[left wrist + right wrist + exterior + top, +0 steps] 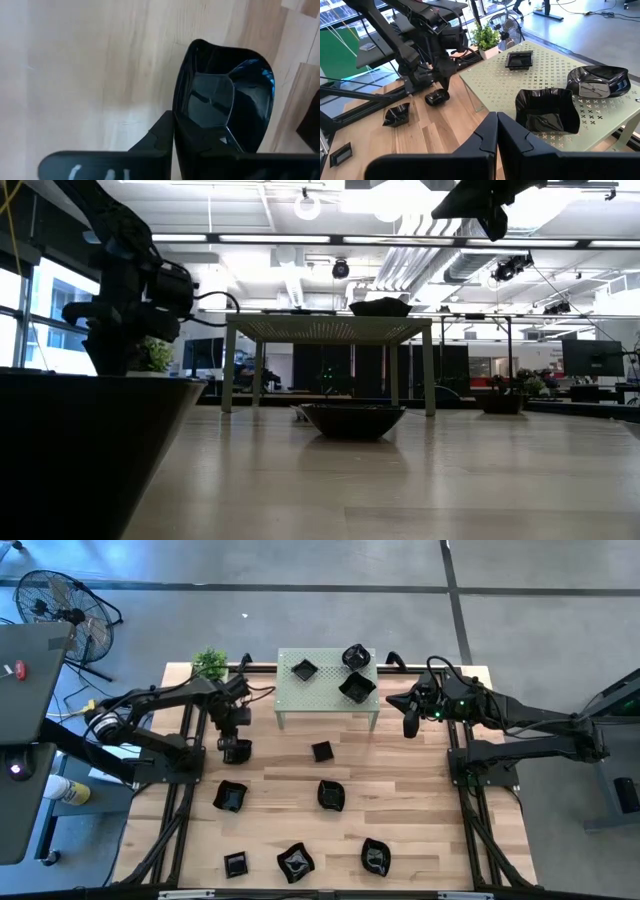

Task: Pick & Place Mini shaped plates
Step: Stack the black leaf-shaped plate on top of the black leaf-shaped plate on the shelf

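Here the left gripper, left of centre in the high view, is clamped on the rim of a small glossy black dish on the pale wooden tabletop — the pick step. Next, probably a lift toward the green perforated stand at upper centre; the right gripper waits closed, empty, beside it.

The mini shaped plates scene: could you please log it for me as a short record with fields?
On raised green table: three mini shaped plates
On wooden tabletop: seven more plates, one of them under the left gripper
Left gripper: shut on a plate, low at the tabletop's left side
Right gripper: shut, empty, raised beside the green table's right end
Plant: back left corner
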